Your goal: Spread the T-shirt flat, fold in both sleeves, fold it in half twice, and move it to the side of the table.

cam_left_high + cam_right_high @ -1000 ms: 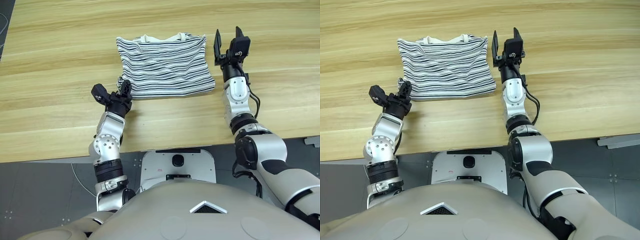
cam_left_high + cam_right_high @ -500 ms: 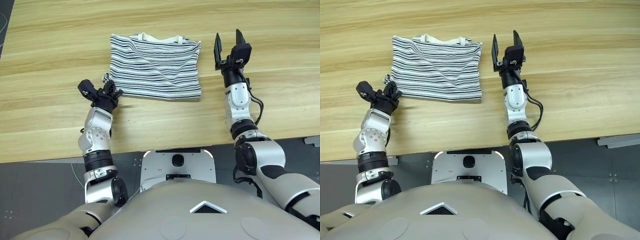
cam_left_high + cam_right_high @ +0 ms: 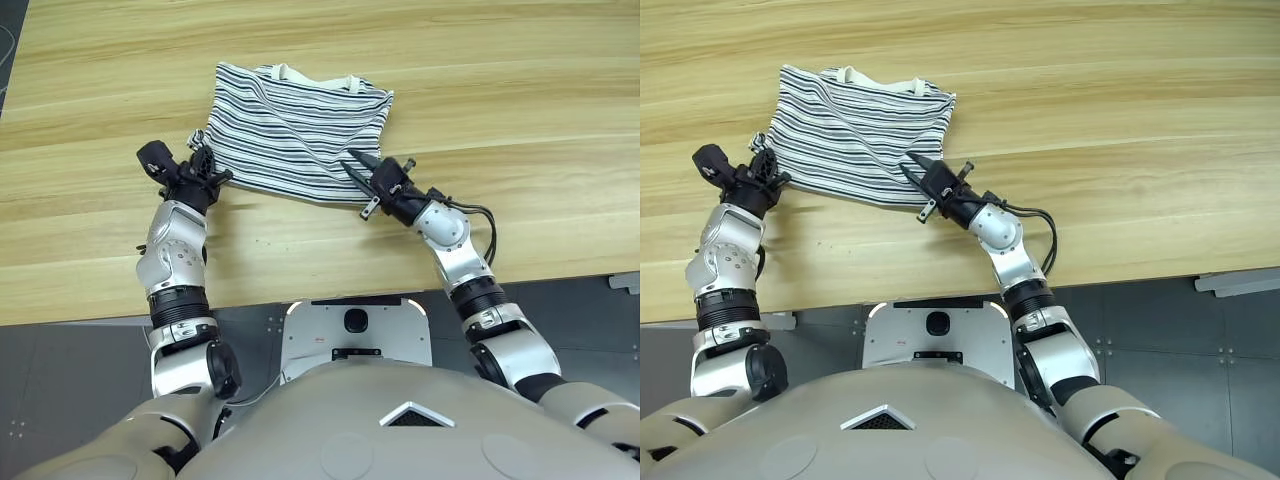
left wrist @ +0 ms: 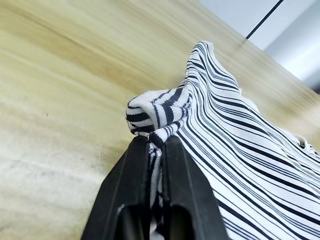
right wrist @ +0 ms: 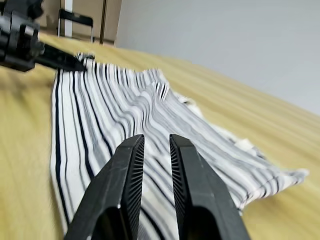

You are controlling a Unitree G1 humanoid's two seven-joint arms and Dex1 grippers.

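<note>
The folded striped T-shirt lies on the wooden table, its white collar at the far edge. My left gripper is shut on the shirt's near-left corner; the left wrist view has the bunched fabric pinched between the black fingers. My right gripper lies low over the shirt's near-right edge, pointing toward the left arm, fingers partly open and closing with nothing held yet. Beyond those fingers, the right wrist view takes in the striped cloth and the left gripper.
Bare wood stretches to the right of the shirt and along the far side. The table's near edge runs just below both forearms. A dark floor strip borders the table at the far left.
The left gripper has dragged the shirt to the left by its corner. The right arm dropped from upright beside the shirt to low over its near-right edge, and its fingers partly closed.
</note>
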